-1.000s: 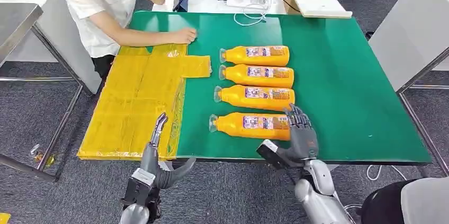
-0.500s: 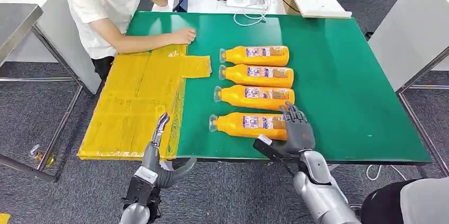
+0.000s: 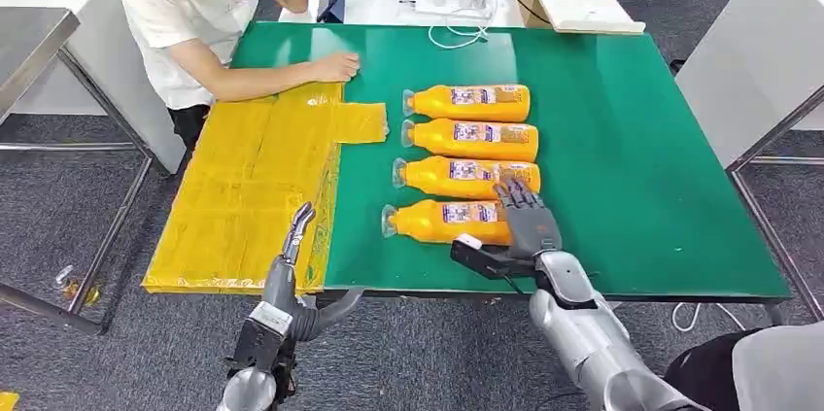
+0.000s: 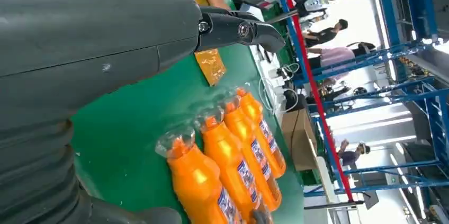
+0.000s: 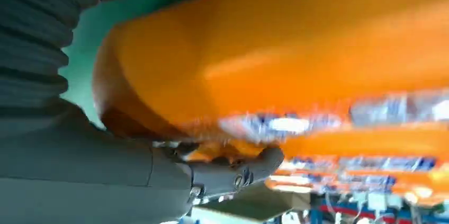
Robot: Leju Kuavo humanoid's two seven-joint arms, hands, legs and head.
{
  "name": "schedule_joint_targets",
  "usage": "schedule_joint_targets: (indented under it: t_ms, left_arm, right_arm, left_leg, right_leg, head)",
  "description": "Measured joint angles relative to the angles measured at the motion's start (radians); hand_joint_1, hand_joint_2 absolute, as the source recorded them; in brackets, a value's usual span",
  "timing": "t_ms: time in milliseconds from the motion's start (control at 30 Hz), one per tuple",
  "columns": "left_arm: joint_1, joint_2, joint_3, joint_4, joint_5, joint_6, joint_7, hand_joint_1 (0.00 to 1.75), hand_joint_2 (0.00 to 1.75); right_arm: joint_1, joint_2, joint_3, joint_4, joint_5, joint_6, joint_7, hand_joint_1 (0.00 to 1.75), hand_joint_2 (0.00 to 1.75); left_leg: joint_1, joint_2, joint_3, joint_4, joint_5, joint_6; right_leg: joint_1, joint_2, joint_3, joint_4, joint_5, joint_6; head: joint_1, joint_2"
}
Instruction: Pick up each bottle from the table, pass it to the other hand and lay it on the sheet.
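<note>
Four glossy orange plastic bottles with clear caps and printed labels lie side by side on the smooth green tabletop (image 3: 632, 139), beside a crinkled yellow sheet (image 3: 253, 188) that covers its left edge. The right hand (image 3: 525, 226) lies over the base end of the nearest bottle (image 3: 442, 221) by the front edge, fingers draped across the top, thumb beneath; whether it grips firmly is unclear. The left hand (image 3: 291, 270) is empty, fingers straight, thumb spread, hovering at the front edge over the sheet.
</note>
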State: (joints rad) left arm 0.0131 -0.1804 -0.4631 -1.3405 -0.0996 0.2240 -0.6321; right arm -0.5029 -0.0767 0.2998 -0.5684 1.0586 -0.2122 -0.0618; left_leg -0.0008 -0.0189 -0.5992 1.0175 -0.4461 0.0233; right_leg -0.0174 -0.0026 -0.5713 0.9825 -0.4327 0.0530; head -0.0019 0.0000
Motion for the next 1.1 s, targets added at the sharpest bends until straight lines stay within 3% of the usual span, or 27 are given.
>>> schedule_joint_targets:
  t_ms: [700, 833, 933, 1100]
  left_arm:
    - [-0.006, 0.000, 0.000, -0.008, -0.008, -0.007, -0.005, 0.00, 1.75]
    - [0.003, -0.006, 0.013, -0.017, 0.091, -0.022, 0.024, 0.00, 1.75]
    - [0.013, -0.025, 0.035, -0.031, 0.285, -0.074, 0.126, 0.00, 1.75]
    - [0.027, -0.035, 0.050, -0.033, 0.605, -0.162, 0.305, 0.00, 1.75]
  right_arm:
    - [-0.003, 0.019, 0.031, 0.063, -0.081, 0.032, -0.022, 1.75, 1.75]
    - [0.027, 0.023, -0.025, 0.059, -0.263, 0.033, -0.209, 1.75, 1.75]
    - [0.084, 0.035, -0.077, 0.010, -0.395, 0.035, -0.341, 1.75, 1.75]
    - [0.173, 0.056, -0.112, -0.122, -0.528, 0.051, -0.400, 1.75, 1.75]
  left_leg:
    - [0.000, 0.003, 0.012, 0.000, -0.002, 0.000]
    - [0.001, 0.004, 0.014, 0.000, -0.002, 0.000]
    - [0.001, 0.004, 0.014, 0.000, -0.002, 0.000]
    - [0.001, 0.003, 0.012, 0.000, -0.001, 0.000]
  right_leg:
    - [0.000, 0.002, 0.009, -0.001, 0.000, 0.000]
    - [0.000, 0.002, 0.011, -0.001, 0.000, 0.000]
    - [0.000, 0.002, 0.011, -0.001, 0.000, 0.000]
    - [0.001, 0.002, 0.010, -0.001, 0.000, 0.000]
  head:
    - [0.001, 0.000]
    - [0.000, 0.000]
    - [0.001, 0.000]
    - [0.000, 0.000]
